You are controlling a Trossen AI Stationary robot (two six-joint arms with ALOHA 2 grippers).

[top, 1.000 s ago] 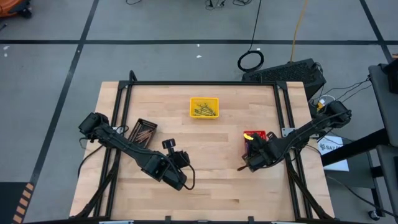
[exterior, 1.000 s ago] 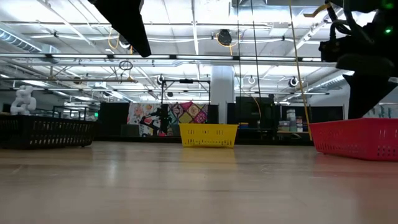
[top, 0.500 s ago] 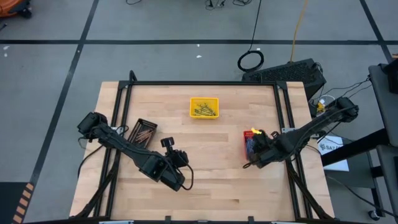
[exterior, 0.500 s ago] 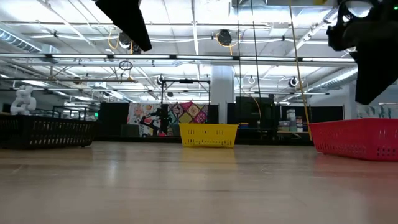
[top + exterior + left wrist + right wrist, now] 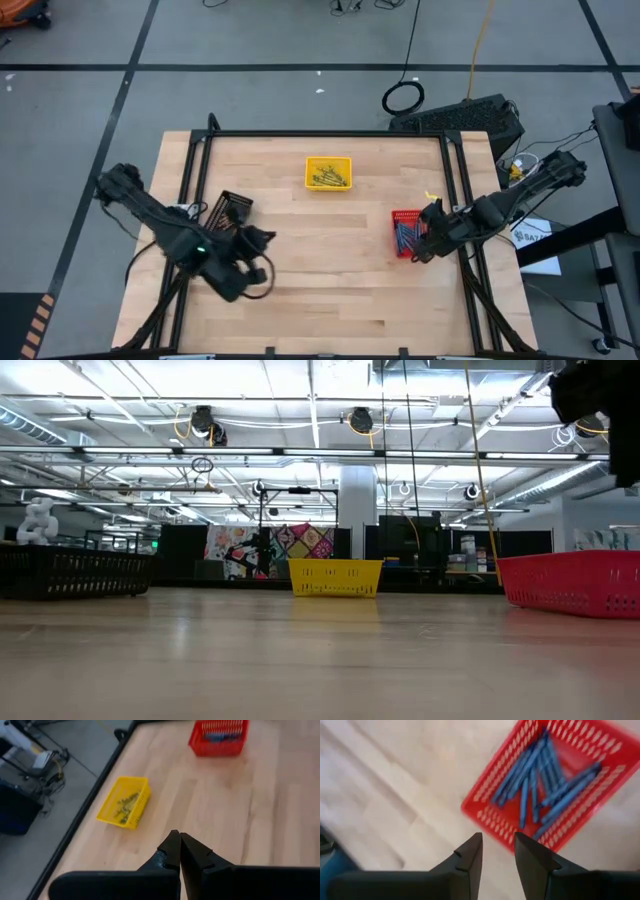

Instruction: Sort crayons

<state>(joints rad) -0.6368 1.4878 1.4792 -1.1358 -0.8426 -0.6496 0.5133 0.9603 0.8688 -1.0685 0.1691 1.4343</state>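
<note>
Crayons are already split by colour among three small trays on the wooden table (image 5: 330, 290). At about nine o'clock on the tabletop sits the black tray (image 5: 229, 212), holding brown crayons (image 5: 232, 213); the left arm partly overhangs it. The left gripper (image 5: 262, 238) hovers just beside that tray, toward the table's centre, its fingers clenched together with nothing between them, as the left wrist view shows (image 5: 176, 851).

At twelve o'clock, near the far edge, stands the yellow tray (image 5: 328, 172) with yellow crayons (image 5: 330, 179) lying loosely inside; the left wrist view shows the same tray (image 5: 124, 802) with olive-yellow sticks in it.

At three o'clock rests the red tray (image 5: 404, 233), filled with blue crayons (image 5: 404, 236). The right wrist view looks down into it: the blue sticks (image 5: 545, 777) lie roughly parallel, a few crossing, all within the red mesh walls (image 5: 485, 802). The right gripper (image 5: 430, 238) hangs just beside this tray, on its outer side toward the table's right rail, fingers released and standing apart, holding nothing (image 5: 497, 851).

In the low view the three trays stand in a row, black (image 5: 70, 572), yellow (image 5: 335, 576), red (image 5: 570, 582), well apart from one another.
</note>
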